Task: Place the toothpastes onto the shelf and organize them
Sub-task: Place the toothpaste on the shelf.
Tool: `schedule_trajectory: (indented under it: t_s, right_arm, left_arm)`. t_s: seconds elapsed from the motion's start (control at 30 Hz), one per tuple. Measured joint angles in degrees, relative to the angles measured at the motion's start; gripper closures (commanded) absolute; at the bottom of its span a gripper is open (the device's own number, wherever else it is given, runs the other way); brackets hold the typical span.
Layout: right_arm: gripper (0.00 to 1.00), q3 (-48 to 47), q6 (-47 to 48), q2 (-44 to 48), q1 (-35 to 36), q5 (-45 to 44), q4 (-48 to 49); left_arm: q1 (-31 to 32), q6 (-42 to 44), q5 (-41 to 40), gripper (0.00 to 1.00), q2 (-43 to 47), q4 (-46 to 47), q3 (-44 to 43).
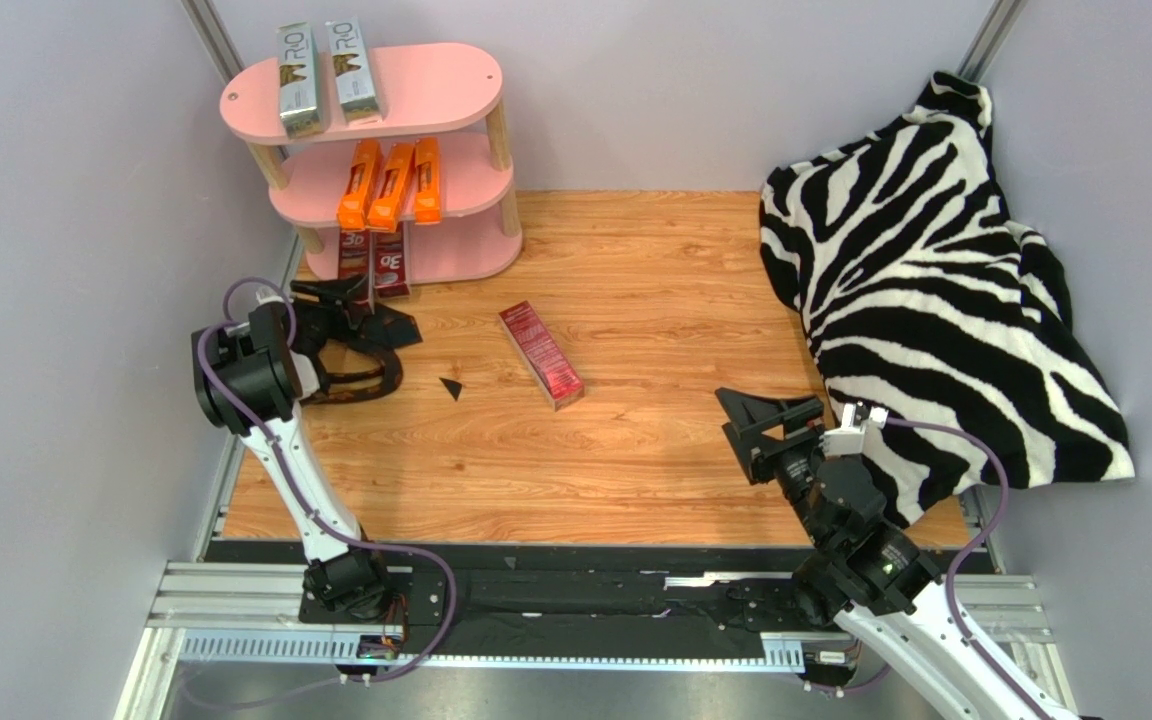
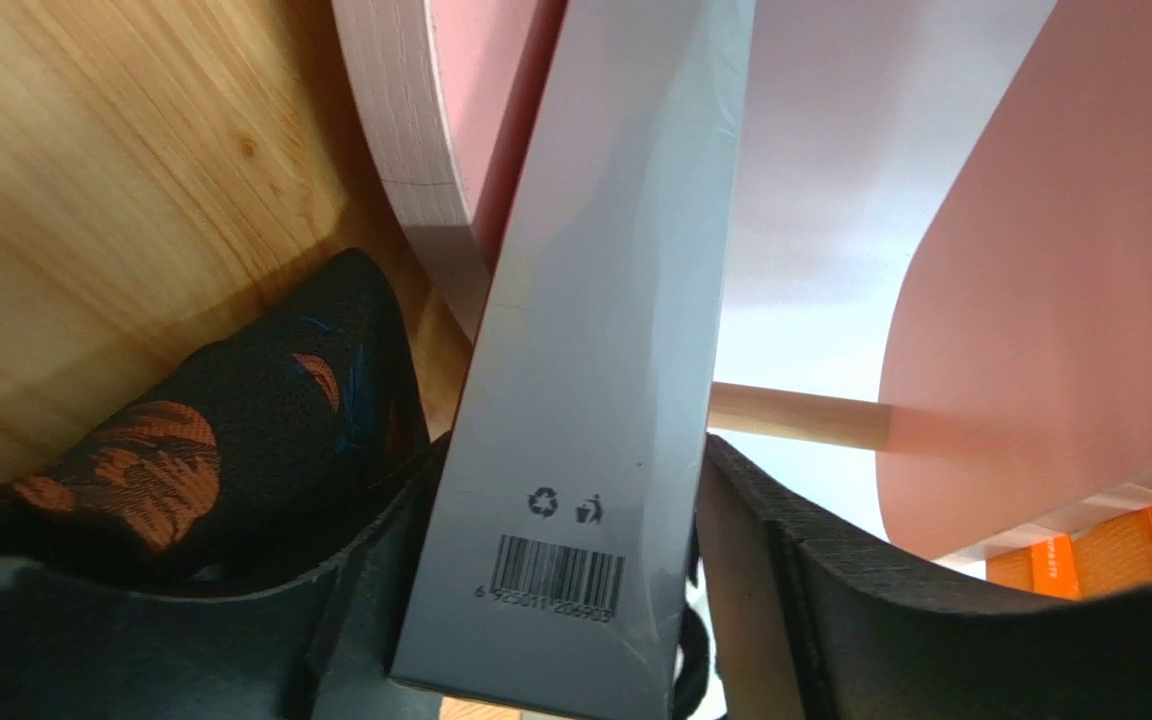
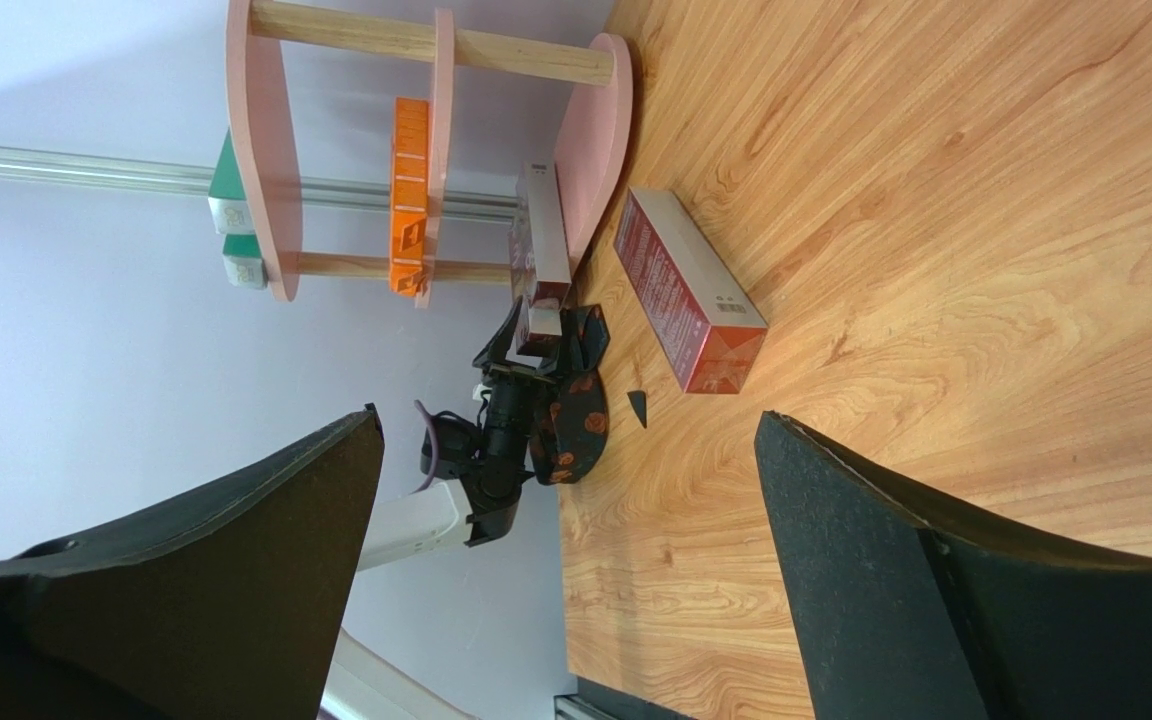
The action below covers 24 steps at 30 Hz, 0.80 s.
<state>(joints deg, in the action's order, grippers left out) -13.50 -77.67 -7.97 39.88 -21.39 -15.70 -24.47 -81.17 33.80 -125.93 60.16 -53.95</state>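
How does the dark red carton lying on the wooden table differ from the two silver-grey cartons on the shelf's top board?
Colour: the dark red carton is red; the silver-grey cartons are pale, metallic.
Place: the red one lies on the table, apart from the shelf; the grey ones rest on its top board.
Pose: the red one lies alone, slanted; the grey ones lie side by side.
All are long, slim boxes lying flat.

We find two cartons [image 1: 297, 78] atop the shelf [image 1: 440, 83], three cartons [image 1: 390, 183] on its middle board [image 1: 473, 192], one carton [image 1: 540, 354] on the table [image 1: 657, 300] right of it.
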Motion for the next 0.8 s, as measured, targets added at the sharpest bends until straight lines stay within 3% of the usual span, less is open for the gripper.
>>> schedule_trajectory:
  t_s: [0.03,0.13,0.67,0.8]
  right_arm:
    - [0.00,0.0,0.0,0.3,0.0,0.0,-0.4]
    - [0.00,0.0,0.2,0.8,0.0,0.0,-1.4]
    - [0.00,0.1,0.1,1.0,0.0,0.6,-2.5]
    - [0.00,0.4,0.0,1.0,0.0,1.2,-2.5]
  left_arm:
    - [0.0,0.2,0.0,0.08,0.0,-0.2,0.0]
    - [0.0,0.3,0.3,0.03,0.4,0.4,-0.5]
    - [0.0,0.7,0.1,0.03,1.2,9.0,5.3]
    - [0.0,1.0,0.0,0.08,2.4,9.5,7.4]
